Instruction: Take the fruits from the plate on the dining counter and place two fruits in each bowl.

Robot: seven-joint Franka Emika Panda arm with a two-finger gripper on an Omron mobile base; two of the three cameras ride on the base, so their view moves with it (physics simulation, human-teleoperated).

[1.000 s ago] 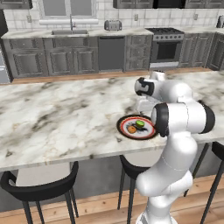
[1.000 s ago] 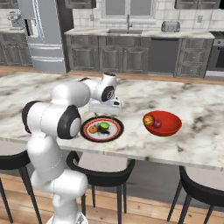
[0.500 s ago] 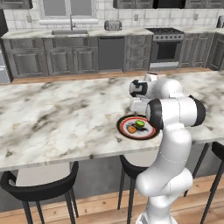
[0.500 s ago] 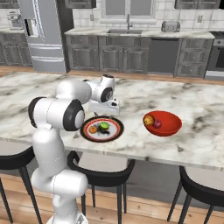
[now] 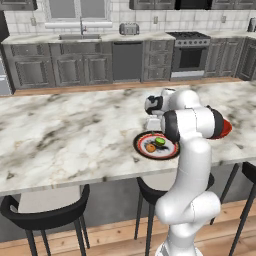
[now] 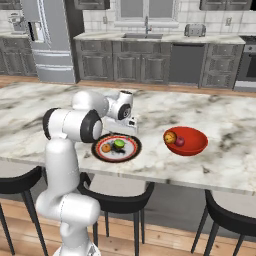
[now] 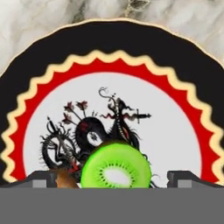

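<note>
Gripper [image 6: 129,123] spread wide, empty, poised over the plate [image 7: 39,57] on the dining counter [image 5: 60,135]. Kiwi half [image 7: 116,166] centred between the tips, small orange fruit [image 6: 106,147] just beside. Best lowered straight, closed gently, clear of the orange neighbour.

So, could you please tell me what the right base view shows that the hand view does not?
Right base view alone: the red bowl holding two fruits, an orange one and a dark red one, beside the plate on the marble dining counter.

Hand view alone: the plate's dark centre pattern close up.

Both: the plate and the green fruit.
</note>
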